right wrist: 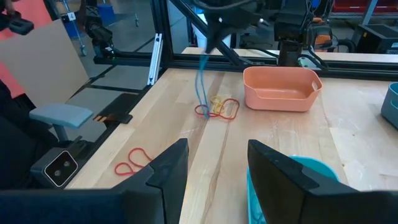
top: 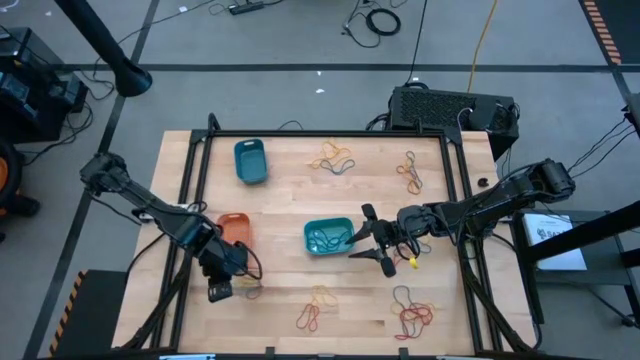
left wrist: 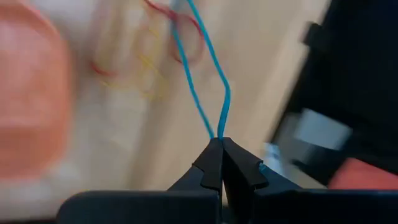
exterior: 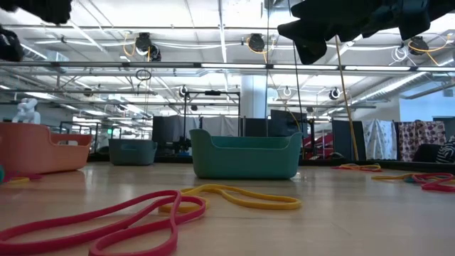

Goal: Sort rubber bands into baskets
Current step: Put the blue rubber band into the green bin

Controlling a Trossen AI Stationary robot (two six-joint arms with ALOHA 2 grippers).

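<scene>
1. High view: my left gripper [top: 222, 288] sits near the front-left of the worktop [top: 290, 200], just in front of the orange basket [top: 234, 228]. My right gripper [top: 372, 240] is mid-worktop, right beside the teal basket [top: 328, 237].
2. Left wrist view: my left gripper [left wrist: 221, 144] is pinched together on a blue band [left wrist: 202, 74], which runs taut away from the tips. Under it, blurred, lies a small red/yellow pile [left wrist: 152, 50] on the wood.
3. Right wrist view: my right gripper [right wrist: 217, 163] has fingers [right wrist: 171, 165] well apart, nothing between them, teal basket rim [right wrist: 311, 168] just beside the tips. Farther off I see the left arm holding the blue band [right wrist: 202, 87] up over the red/yellow pile [right wrist: 217, 109], w/ the orange basket [right wrist: 281, 90] next to it.
4. Baskets: teal one holds several blue-green bands [top: 325, 240]. Other teal basket [top: 250, 161] at the back-left; contents can't tell. Orange basket looks bare in the right wrist view.
5. Loose bands, high view: mixed cluster at back-centre [top: 335, 158], another back-right [top: 410, 172], yellow/red ones front-centre [top: 315, 308], red/blue heap front-right [top: 413, 312].
6. Low view: red band [exterior: 106, 224] and yellow band [exterior: 242, 198] lie flat nearest the camera, teal basket [exterior: 245, 155] behind them, more bands off to the right [exterior: 419, 178].
</scene>
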